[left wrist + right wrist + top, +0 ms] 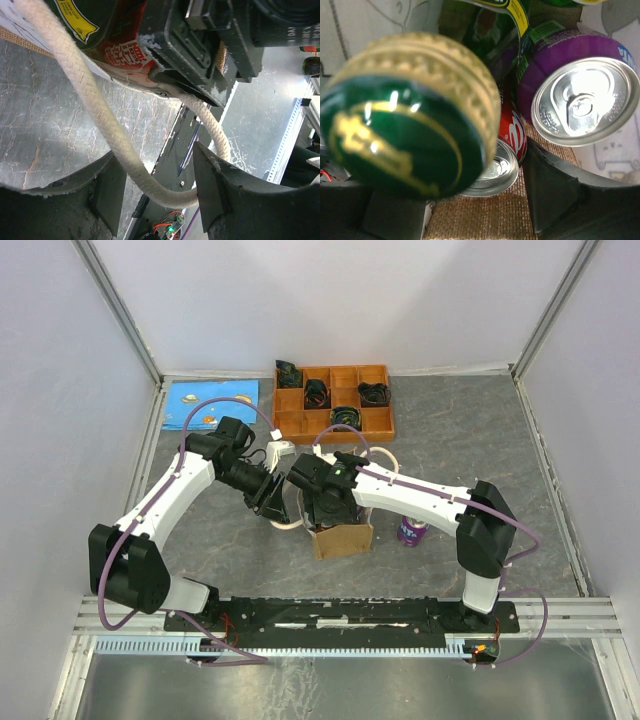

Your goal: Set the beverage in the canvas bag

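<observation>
Left tool (154,172) stands partly open, and one cream rope handle (95,115) of the canvas bag (345,538) loops loosely through the gap between its fingers, not pinched. Across from it the right tool (322,508) hangs over the bag's mouth with its jaws spread wide. A green-capped bottle (410,125) with a gold rim sits between them, though I can't tell whether the pads actually press it. Down inside the bag, on its woven floor, a red can (512,132) and a purple can (580,100) stand side by side. The bag sits upright on the grey desk (470,440), with a second purple can (412,531) just beside it on the right. An orange divided tray (377,423) lies at the far edge.
</observation>
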Available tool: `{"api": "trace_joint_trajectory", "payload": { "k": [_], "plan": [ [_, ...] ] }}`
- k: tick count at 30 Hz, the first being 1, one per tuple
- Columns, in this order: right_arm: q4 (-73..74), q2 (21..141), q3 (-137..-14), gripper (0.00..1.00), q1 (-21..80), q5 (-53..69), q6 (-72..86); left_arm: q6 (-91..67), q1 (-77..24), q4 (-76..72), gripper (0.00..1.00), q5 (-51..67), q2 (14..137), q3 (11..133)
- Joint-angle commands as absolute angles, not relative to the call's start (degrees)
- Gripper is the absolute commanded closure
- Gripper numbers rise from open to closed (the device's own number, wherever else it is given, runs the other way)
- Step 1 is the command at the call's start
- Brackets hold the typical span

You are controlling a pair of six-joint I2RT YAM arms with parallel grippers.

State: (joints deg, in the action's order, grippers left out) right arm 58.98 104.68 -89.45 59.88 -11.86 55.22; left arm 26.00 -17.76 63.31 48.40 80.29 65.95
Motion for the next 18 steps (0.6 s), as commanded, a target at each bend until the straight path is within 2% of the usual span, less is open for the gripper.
{"api": "trace_joint_trajectory", "payload": {
  "k": [1,8,9,15,18],
  "plan": [
    [55.21,105.10,-88.70,1.00,60.09,-10.28,54.89,27.75,-17.97,62.72,0.39,50.44,79.97,66.89],
    [52.81,107.46,-87.96,1.00,60.45,-6.95,54.10,27.73,-17.93,62.65,0.39,50.40,80.15,66.97],
    [52.60,107.56,-87.86,0.98,60.48,-6.61,54.02,27.68,-17.93,62.61,0.39,50.38,80.16,66.97],
    [53.35,106.42,-88.60,0.58,60.96,-7.49,53.07,27.73,-17.97,62.61,0.39,50.32,80.37,67.14],
    [54.56,104.93,-89.68,0.47,61.18,-9.11,52.64,27.77,-17.93,62.59,0.39,50.27,80.63,67.15]
  ]
}}
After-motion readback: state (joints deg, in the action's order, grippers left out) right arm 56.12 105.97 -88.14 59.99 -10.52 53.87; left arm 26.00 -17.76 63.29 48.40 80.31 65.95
